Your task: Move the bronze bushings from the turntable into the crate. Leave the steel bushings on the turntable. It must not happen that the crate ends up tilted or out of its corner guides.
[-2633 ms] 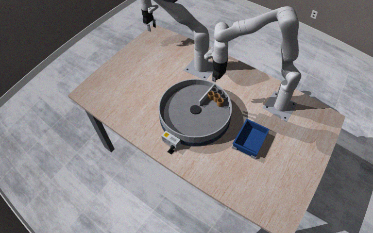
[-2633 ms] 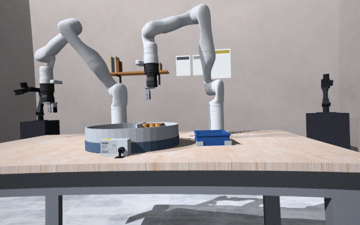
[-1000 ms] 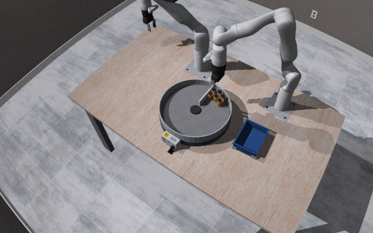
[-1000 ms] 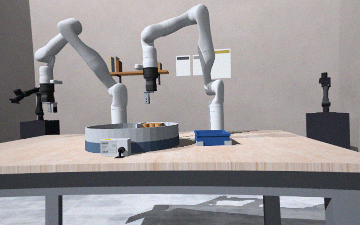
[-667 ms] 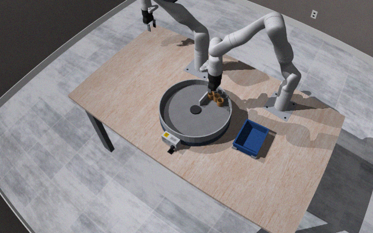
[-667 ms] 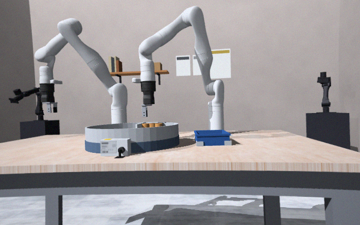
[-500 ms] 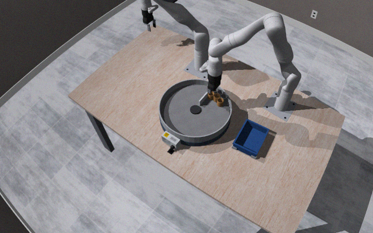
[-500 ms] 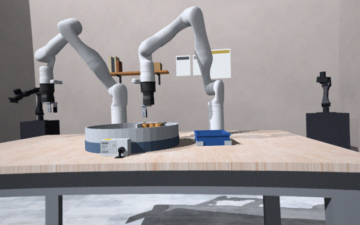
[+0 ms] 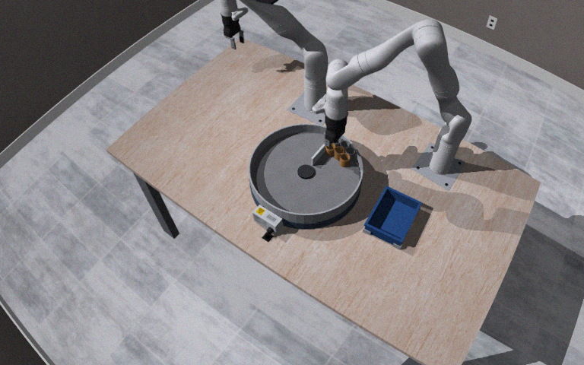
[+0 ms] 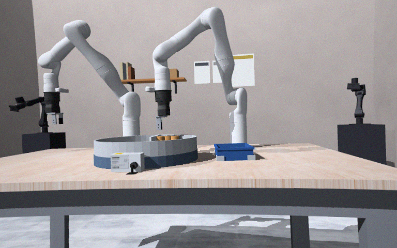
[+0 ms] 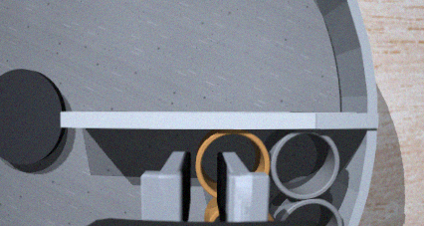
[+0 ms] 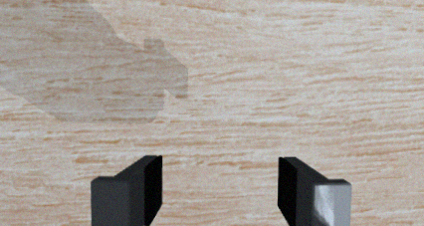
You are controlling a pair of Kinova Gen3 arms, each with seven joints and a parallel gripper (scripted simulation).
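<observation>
Three bronze bushings (image 9: 344, 160) (image 10: 167, 138) stand upright on the turntable (image 9: 304, 220) (image 10: 164, 149) (image 11: 368, 87), beside steel bushings (image 9: 350, 149) (image 11: 335, 165) nearer the rim. The left wrist view shows one bronze ring (image 11: 267, 161) by the divider and part of another. My left gripper (image 9: 327, 143) (image 10: 159, 122) (image 11: 203, 176) is partly open and empty, above the bushings; one finger overlaps the bronze ring in its wrist view. My right gripper (image 9: 237, 41) (image 10: 57, 118) (image 12: 220, 181) is wide open and empty, far from the turntable. The blue crate (image 9: 381, 234) (image 10: 233, 155) looks empty and level between its corner guides (image 9: 397, 245) (image 10: 251, 157).
A pale divider (image 9: 319, 154) (image 11: 199, 119) runs from near the dark hub (image 9: 306, 172) (image 11: 25, 118) to the rim. The raised rim surrounds the bushings. A white box (image 9: 267, 218) (image 10: 127, 161) with a black knob sits at the turntable's front.
</observation>
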